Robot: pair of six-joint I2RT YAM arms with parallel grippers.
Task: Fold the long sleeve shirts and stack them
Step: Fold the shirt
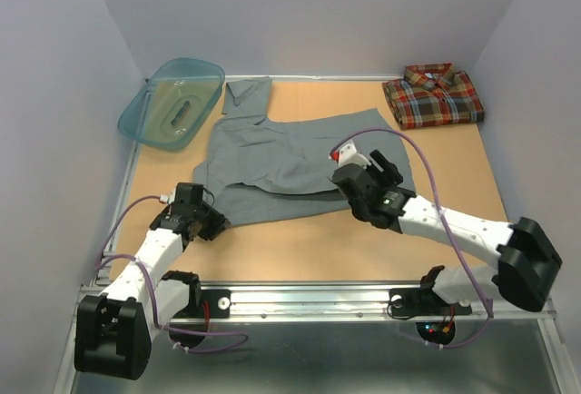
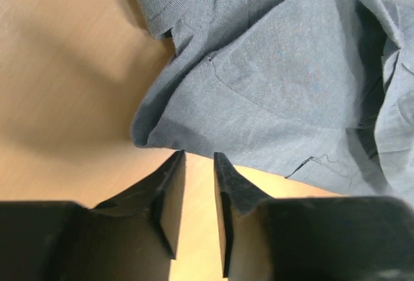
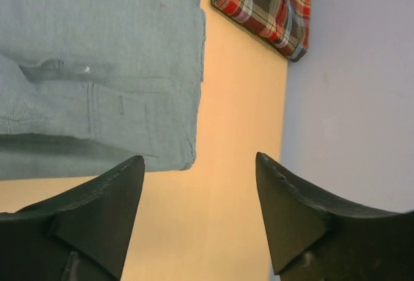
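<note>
The hem of the grey shirt [image 2: 278, 80] is seen just at 12 o'clock of the left gripper [image 2: 197, 157], narrowly parted and empty, while the right gripper [image 3: 197, 158] is held wide.

Three views: one overhead, two wrist-mounted.
Top camera is looking down over the whole table [image 1: 300, 244]; left wrist is sitting close on the grey shirt [image 2: 278, 67] hem; right wrist is sharing the plaid shirt [image 3: 265, 2], upper right, with it.
</note>
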